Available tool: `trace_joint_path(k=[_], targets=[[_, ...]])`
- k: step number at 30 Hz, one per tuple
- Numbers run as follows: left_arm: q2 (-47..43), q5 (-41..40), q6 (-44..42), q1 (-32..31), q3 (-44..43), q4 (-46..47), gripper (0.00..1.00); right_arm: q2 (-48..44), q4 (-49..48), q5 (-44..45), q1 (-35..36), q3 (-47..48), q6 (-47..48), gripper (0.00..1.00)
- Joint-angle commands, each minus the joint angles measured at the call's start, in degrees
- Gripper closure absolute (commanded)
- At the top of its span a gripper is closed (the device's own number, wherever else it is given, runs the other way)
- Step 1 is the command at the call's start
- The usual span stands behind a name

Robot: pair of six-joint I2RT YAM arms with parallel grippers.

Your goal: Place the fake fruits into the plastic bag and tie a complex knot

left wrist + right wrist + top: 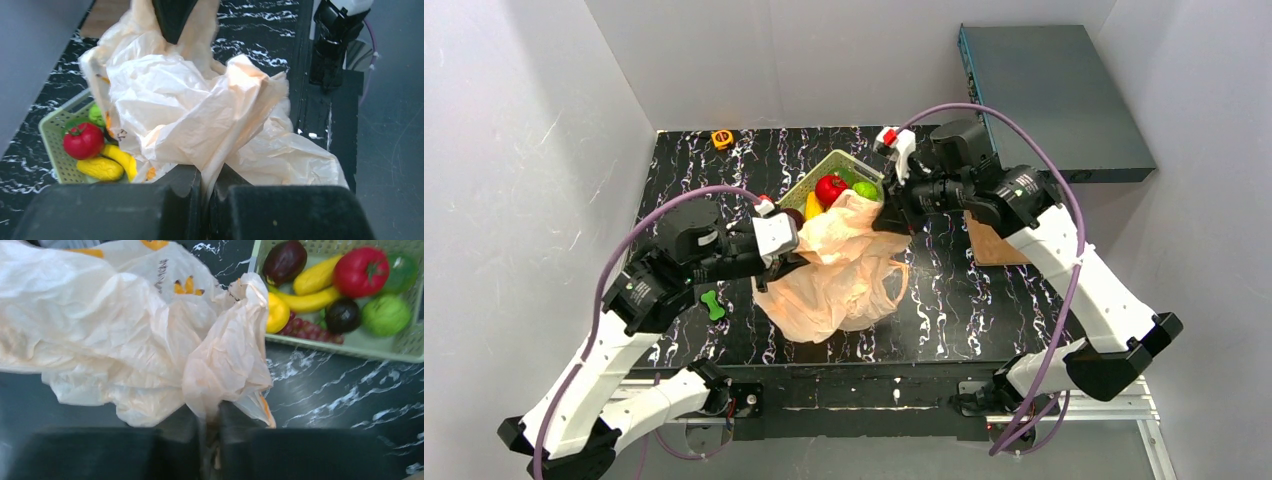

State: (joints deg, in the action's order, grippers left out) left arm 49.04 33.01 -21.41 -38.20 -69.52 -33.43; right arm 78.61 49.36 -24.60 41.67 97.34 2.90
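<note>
I counted two arms, one plastic bag point(844, 275) and one light green basket point(822, 167). In the right wrist view the basket held one red tomato point(361, 271), two yellow bananas point(310, 287), two dark plums point(285, 261), a green lime point(386, 315) with a second green fruit above it, one yellow citrus point(277, 312) and a bunch of dark red grapes point(310, 332).

The table point(984, 300) was black with white veining, walled in by plain grey panels. A dark grey box point(1054, 95) sat at the upper right of the overhead frame and a wooden board point(989, 248) lay under the right arm. A small green bone toy point(713, 304) lay at the lower left and a small yellow object point(722, 139) at the far edge.

The bag hung crumpled in mid-frame, its upper edge held well above the basket, with every fruit I could see in the basket. My left gripper point(206, 175) was clamped on a fold of the bag. My right gripper point(211, 412) had its fingers nearly together, pinching another fold.
</note>
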Motion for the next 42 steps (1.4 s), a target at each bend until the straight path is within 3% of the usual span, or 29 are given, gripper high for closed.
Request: trace_joint_path(k=[1,5,9,13,15,16,17,18,21,25,32,40,41,42], targets=[[-1.8,-4.2,1.4,0.8,-6.3,-2.9,1.00,-2.6,5.2,2.6,-5.5,0.5,3.5,0.99],[-5.3,-7.8,1.0,2.7,-11.4,-8.6,1.00,-7.1,6.2,7.5,-13.5,-6.8,9.0,0.99],[-5.5,-11.3,2.1,5.5,-17.9,-13.7,1.00,-10.8,3.1,9.8,-15.1,-14.8,11.6,0.99],[-5.0,-8.0,0.0,5.6,-19.4,-16.9,1.00,-8.3,5.0,4.7,-15.1,-12.2,9.8,0.97],[-3.8,-3.7,0.1,5.6,-18.7,-18.1,1.00,-5.8,8.9,-3.0,-15.1,-3.9,9.0,0.59],[-3.1,-2.2,0.6,5.6,-18.3,-18.4,1.00,-5.1,10.4,-5.9,-15.1,0.0,8.5,0.28],[-2.5,-0.9,0.8,5.6,-17.7,-18.5,1.00,-4.8,11.1,-8.5,-15.0,3.0,8.1,0.06],[-2.0,0.2,0.6,5.6,-17.1,-18.5,1.00,-5.0,11.2,-10.2,-14.7,5.3,7.8,0.02],[-0.9,1.5,1.0,5.6,-15.1,-15.9,1.00,-6.9,9.4,-12.3,-11.5,8.9,7.6,0.02],[2.4,4.6,3.2,5.6,-15.8,-14.4,0.99,-8.3,4.2,-10.0,-2.1,10.5,7.3,0.01],[8.3,10.8,5.7,5.6,-17.5,-13.5,0.96,-2.5,-3.1,-5.1,11.7,14.0,11.3,0.02],[12.8,16.9,6.9,5.6,-17.9,-13.0,0.95,1.3,-11.2,-2.2,15.8,10.7,14.1,0.02],[13.1,17.3,7.2,5.6,-17.9,-13.0,0.95,1.7,-11.5,-2.1,15.9,10.3,14.2,0.06],[13.1,17.6,7.3,5.6,-17.8,-13.0,0.95,2.0,-11.4,-1.7,16.0,10.1,14.4,0.19]])
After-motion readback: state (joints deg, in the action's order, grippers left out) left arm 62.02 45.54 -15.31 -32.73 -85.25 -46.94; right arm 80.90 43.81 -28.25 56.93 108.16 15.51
